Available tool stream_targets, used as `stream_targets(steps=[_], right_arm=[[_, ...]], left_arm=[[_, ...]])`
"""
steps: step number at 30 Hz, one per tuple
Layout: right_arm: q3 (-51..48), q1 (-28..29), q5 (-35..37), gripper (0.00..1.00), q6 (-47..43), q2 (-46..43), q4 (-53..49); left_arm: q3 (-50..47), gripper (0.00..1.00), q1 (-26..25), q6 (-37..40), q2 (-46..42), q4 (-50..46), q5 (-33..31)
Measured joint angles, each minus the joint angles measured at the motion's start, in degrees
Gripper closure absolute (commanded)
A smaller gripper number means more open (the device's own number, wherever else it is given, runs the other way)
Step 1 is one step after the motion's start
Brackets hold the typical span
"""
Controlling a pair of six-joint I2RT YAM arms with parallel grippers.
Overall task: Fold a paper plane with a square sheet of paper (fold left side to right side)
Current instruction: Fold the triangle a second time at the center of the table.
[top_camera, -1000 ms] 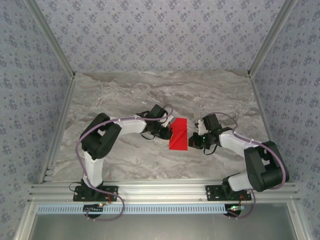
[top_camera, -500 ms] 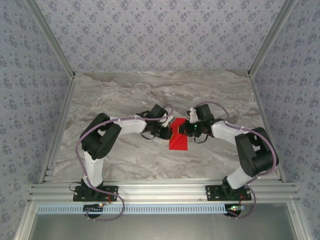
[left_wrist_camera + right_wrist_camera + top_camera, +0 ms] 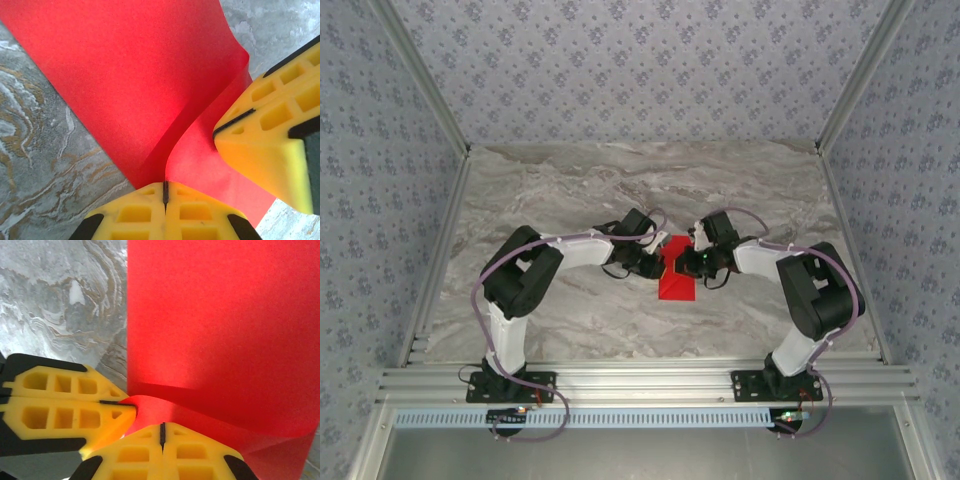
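Observation:
The square sheet of paper (image 3: 676,285), bright red, lies folded at the middle of the marble table, with one flap curling up off it (image 3: 125,75) (image 3: 225,330). My left gripper (image 3: 660,262) (image 3: 165,184) comes in from the left and is shut on the lifted flap's edge; its yellow tip (image 3: 131,407) pinches the red curl. My right gripper (image 3: 692,262) (image 3: 162,426) is shut, and its tip (image 3: 217,136) rests on the paper beside the raised flap, close to the left fingers. There is no paper plane yet.
Grey marble tabletop (image 3: 570,190) stretches out around the paper on all sides. Patterned walls (image 3: 640,70) close the back and both sides. An aluminium rail (image 3: 640,380) carrying both arm bases runs along the near edge.
My right arm swung up and left from the paper's right edge onto its upper part. The paper's top right has been pushed in. The left gripper has held its place.

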Motion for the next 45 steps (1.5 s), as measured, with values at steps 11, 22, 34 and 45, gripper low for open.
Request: stream_targets(steps=[11, 22, 34, 45], right_arm=[[0.00, 0.26, 2.47, 0.97, -2.01, 0.63, -1.84], [-0.02, 0.37, 3.08, 0.97, -2.51, 0.68, -2.03], [-0.02, 0.35, 3.10, 0.97, -2.51, 0.79, -2.03], [-0.02, 0.35, 3.08, 0.97, -2.51, 0.79, -2.05]], left_arm=[[0.22, 0.99, -0.02, 0.42, 0.02, -0.37, -0.22], [0.22, 0.83, -0.13, 0.17, -0.04, -0.37, -0.61], [-7.82, 0.78, -0.87, -3.58, -14.34, 0.74, -0.37], [-9.44, 0.78, -5.27, -9.88, -10.12, 7.78, 7.13]])
